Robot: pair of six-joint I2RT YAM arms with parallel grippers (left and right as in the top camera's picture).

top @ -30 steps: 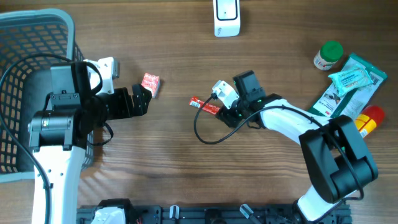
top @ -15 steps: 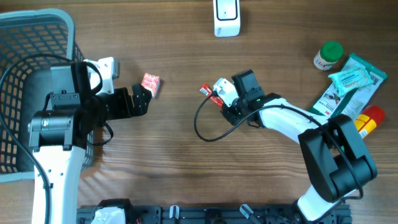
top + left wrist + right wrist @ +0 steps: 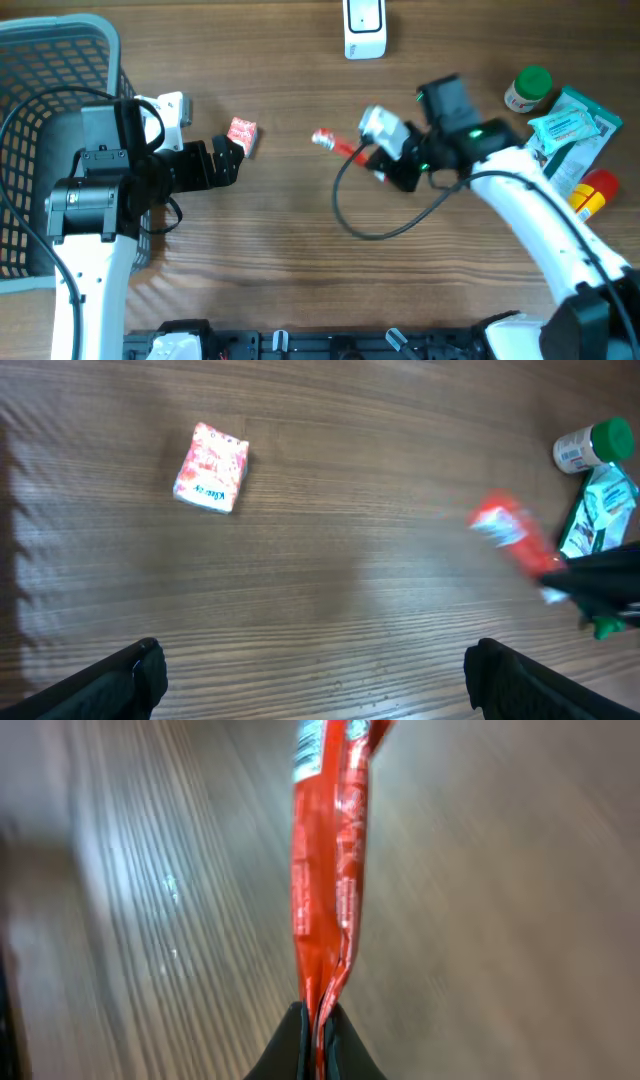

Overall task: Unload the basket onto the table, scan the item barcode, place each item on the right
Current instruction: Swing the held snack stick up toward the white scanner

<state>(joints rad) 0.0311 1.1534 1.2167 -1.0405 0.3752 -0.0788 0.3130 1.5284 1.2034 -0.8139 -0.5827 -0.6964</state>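
Wood-grain counter (image 3: 300,260) is carrying everything, and the white scanner (image 3: 364,28) at its far edge is serving as the landmark. Nearer than the scanner and slightly to its left, the red packet (image 3: 335,145) is sticking out leftward from the right end effector (image 3: 385,165), which is pinching one end of it between closed fingertips. In the right wrist view the packet (image 3: 330,870) is stretching straight away from the pinch point (image 3: 318,1020), edge-on. It is appearing blurred, so I cannot tell whether it is touching the wood. Well to the left of the scanner, the left end effector (image 3: 232,155) is standing wide open, gripping nothing, with a small red-and-white packet (image 3: 242,133) lying just beside its fingertips.
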